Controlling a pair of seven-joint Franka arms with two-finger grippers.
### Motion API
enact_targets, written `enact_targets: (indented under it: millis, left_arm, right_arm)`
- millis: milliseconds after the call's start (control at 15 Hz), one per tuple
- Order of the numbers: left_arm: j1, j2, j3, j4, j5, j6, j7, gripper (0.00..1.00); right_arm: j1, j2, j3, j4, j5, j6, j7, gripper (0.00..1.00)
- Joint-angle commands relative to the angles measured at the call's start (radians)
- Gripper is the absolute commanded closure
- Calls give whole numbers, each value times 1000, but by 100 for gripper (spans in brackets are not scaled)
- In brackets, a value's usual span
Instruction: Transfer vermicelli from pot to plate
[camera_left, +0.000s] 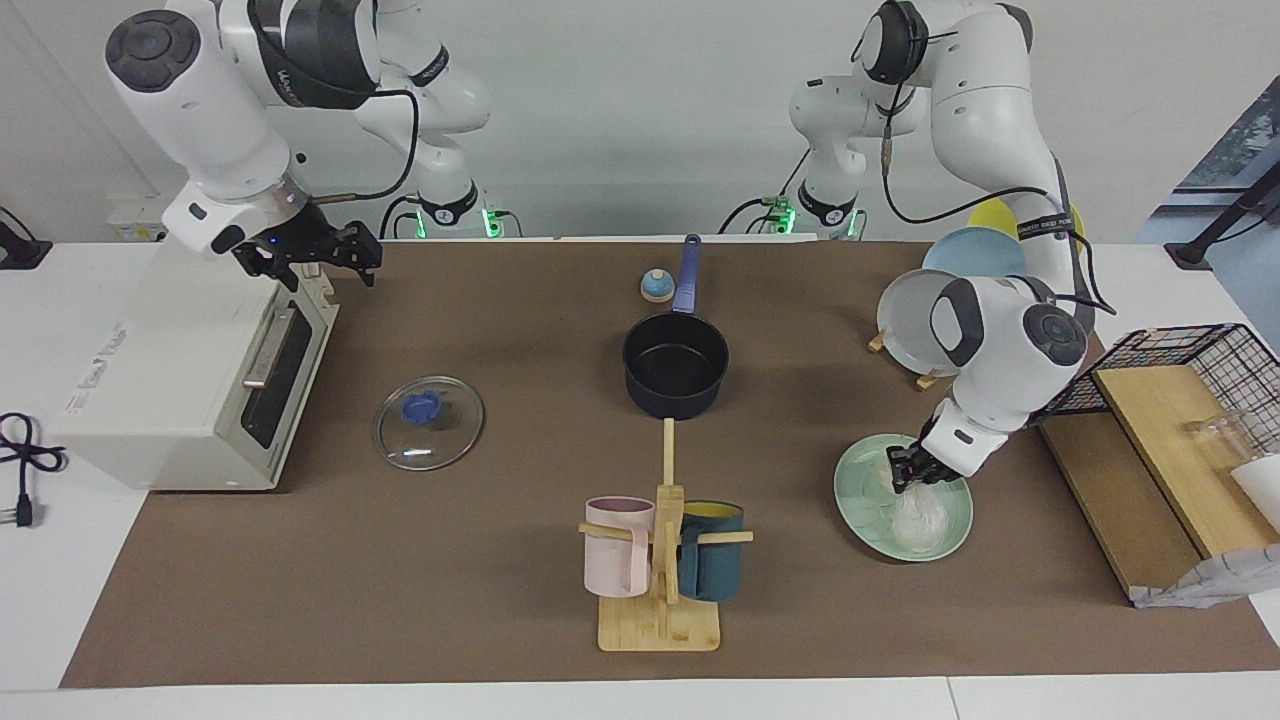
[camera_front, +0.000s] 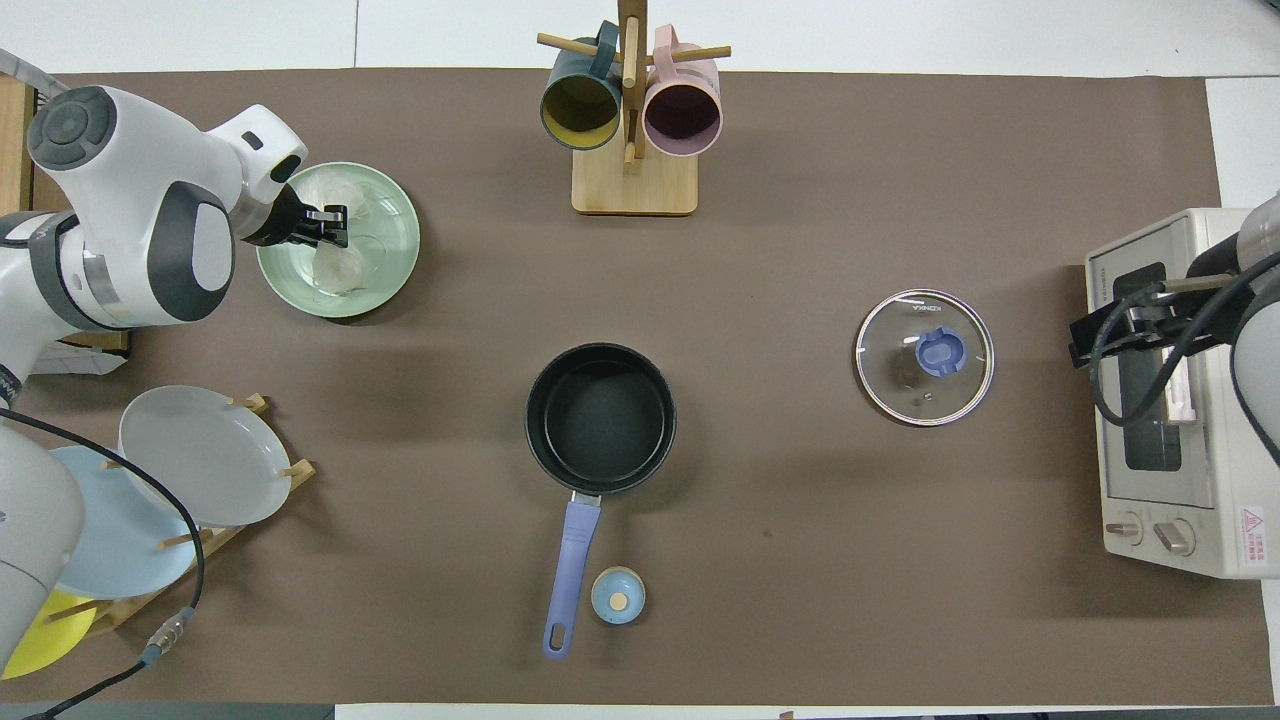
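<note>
Mint-green plate (camera_left: 862, 510), white vermicelli (camera_left: 921, 518), navy pot (camera_left: 675, 366)

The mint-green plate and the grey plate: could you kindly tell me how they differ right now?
The mint-green plate lies flat on the table; the grey plate stands tilted in a wooden rack. The mint-green plate has the vermicelli on it, with the left gripper low over it; the grey plate carries nothing. The grey plate sits nearer to the robots. Both are round and shallow, toward the left arm's end.
</note>
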Motion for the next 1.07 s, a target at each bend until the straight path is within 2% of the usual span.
enact_targets:
  millis: [0,133,333,467,600,733,867,1000]
  left_arm:
    - [-5,-57,7,11,13,-69,3,0]
    - [6,-134,7,40,14,-181,0,0]
    - [7,-264,27,74,25,-415,-8,0]
    - [-3,-364,21,67,92,-497,-52,0]
    - [-8,-428,20,56,98,-581,-89,0]
    - [-23,-474,19,21,100,-631,-126,0]
    - [-29,-519,17,-37,100,-628,-124,0]
    - [-28,-528,16,-47,100,-629,-118,0]
  right_arm:
    - [-33,7,18,24,-5,-20,10,0]
    - [-68,9,54,25,-5,-24,9,0]
    - [-70,4,62,25,-7,-23,10,0]
    - [-70,-3,64,25,-4,-21,10,0]
    - [-67,-16,58,24,8,-21,9,0]
    - [-62,-22,58,24,8,-24,9,0]
    - [-64,-23,56,24,8,-20,9,0]
    - [-70,-23,40,24,10,-15,9,0]
